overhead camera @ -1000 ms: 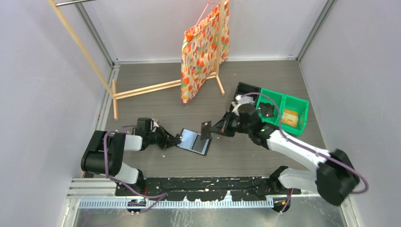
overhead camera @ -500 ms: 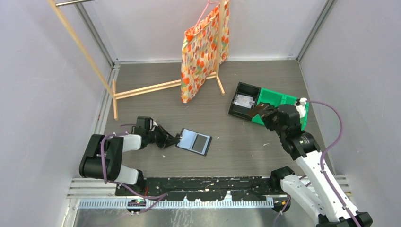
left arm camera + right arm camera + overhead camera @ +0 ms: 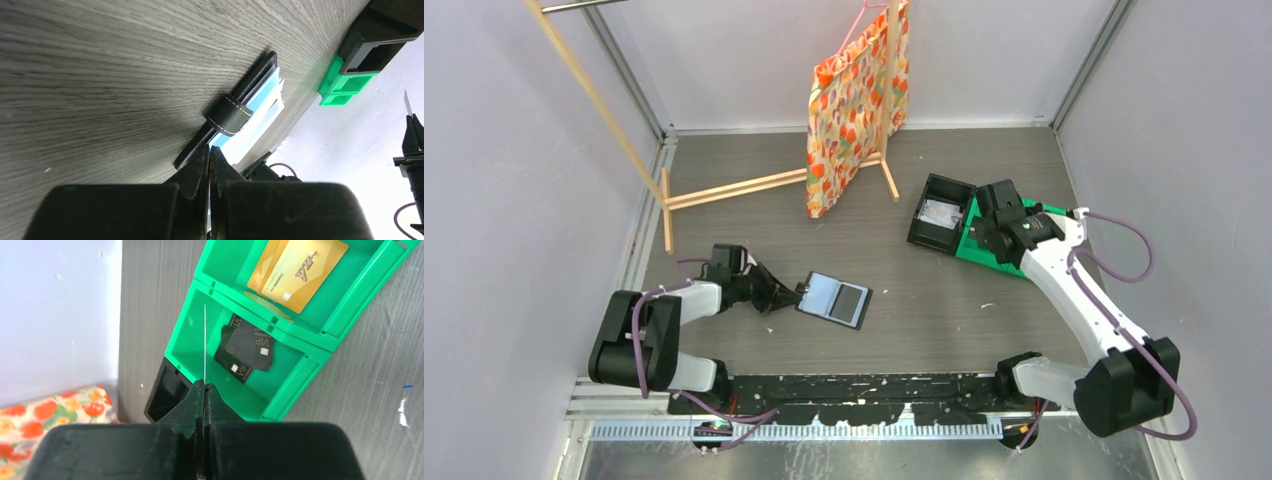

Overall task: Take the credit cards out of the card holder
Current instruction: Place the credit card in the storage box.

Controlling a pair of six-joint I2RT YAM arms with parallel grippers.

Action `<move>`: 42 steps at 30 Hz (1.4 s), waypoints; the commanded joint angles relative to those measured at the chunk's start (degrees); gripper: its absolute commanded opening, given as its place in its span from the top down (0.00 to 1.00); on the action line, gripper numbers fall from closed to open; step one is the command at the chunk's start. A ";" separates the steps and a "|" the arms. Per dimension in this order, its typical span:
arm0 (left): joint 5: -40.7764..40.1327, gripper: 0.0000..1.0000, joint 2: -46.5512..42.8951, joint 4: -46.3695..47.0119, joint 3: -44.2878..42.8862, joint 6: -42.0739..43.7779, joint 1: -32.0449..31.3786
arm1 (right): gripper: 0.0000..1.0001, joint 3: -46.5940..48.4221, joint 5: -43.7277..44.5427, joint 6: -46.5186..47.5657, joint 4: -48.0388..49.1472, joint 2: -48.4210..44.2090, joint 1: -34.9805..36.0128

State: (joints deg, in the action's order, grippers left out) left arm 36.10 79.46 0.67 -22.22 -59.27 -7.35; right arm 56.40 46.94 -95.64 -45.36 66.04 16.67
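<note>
The card holder [image 3: 836,299] lies open on the table, blue-grey inside up. My left gripper [image 3: 796,294] is shut on its left edge. In the left wrist view the holder [image 3: 255,82] shows edge-on with its black clasp tab [image 3: 231,116] and pale inner sleeves sticking out; the left gripper [image 3: 210,149] pinches the rim. My right gripper [image 3: 984,238] hangs over the green bin [image 3: 970,246]. In the right wrist view the right gripper [image 3: 204,384] is shut on a thin card [image 3: 204,342] seen edge-on, above the green bin's middle compartment [image 3: 192,347].
Several black cards [image 3: 245,347] lie in the green bin's middle compartment and gold cards [image 3: 300,270] in the far one. A black open bin [image 3: 941,212] adjoins it. A patterned bag [image 3: 856,100] hangs on a wooden rack [image 3: 724,188] at the back.
My right arm has carried the card away from the holder, to the right and back, to above the green bin. The left gripper and the holder have not moved.
</note>
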 commanded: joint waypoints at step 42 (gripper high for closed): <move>-1.70 1.00 -5.73 -4.50 1.47 1.92 0.41 | 0.54 -5.84 -10.52 2.99 24.59 7.82 -5.93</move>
State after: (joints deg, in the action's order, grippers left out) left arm 33.87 74.13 -4.14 -20.75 -58.02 -7.35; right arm 50.28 33.78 -103.24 -22.28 81.58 10.66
